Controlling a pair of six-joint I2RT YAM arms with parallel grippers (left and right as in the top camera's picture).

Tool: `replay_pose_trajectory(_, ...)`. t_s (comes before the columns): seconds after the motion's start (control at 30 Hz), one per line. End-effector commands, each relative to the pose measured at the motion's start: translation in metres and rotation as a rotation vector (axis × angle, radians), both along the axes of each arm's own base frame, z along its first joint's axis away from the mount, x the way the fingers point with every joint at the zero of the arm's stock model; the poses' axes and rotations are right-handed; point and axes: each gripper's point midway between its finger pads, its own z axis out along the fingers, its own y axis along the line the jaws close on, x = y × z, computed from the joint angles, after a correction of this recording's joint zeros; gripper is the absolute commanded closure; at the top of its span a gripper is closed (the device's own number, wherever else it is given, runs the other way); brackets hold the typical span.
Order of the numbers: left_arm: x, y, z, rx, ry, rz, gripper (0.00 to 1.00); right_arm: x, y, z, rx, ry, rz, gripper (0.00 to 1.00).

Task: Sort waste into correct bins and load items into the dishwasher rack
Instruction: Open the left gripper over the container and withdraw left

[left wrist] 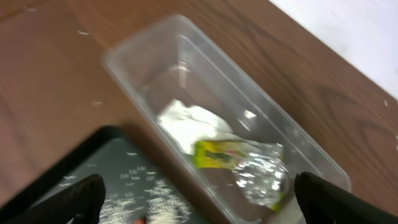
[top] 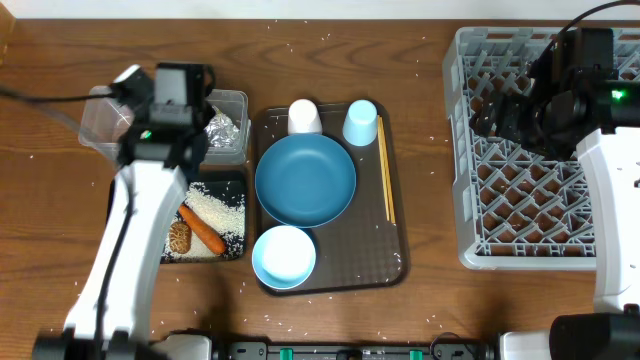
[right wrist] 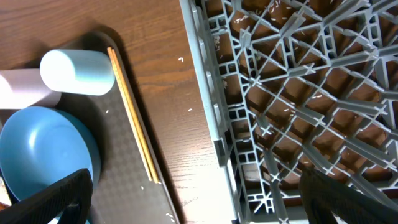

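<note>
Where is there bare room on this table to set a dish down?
Free: the wood strip between the brown serving tray and the dishwasher rack, and the wood beyond the tray's far edge. Crowded: the tray, full of dishes, and the left side, where the clear container and black tray lie under the left arm.

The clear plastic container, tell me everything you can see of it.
The clear container is a rectangular tub of see-through plastic with rounded corners, standing open and upright on the wooden table, close beside the black tray. Inside lie a white crumpled napkin, a green-yellow wrapper and crumpled silver foil, bunched toward one end; the other end is bare. Nothing grips it.
</note>
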Motion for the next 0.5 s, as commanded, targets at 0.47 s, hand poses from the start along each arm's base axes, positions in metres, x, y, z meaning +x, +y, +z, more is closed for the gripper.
replay_pose_trajectory(0.47, -0.178, 0.127, -0.024, -0.251, 0.187, 0.761, 0.02, 0.001, -0.002, 0.004, 0.002, -0.010, -0.017, 0.01)
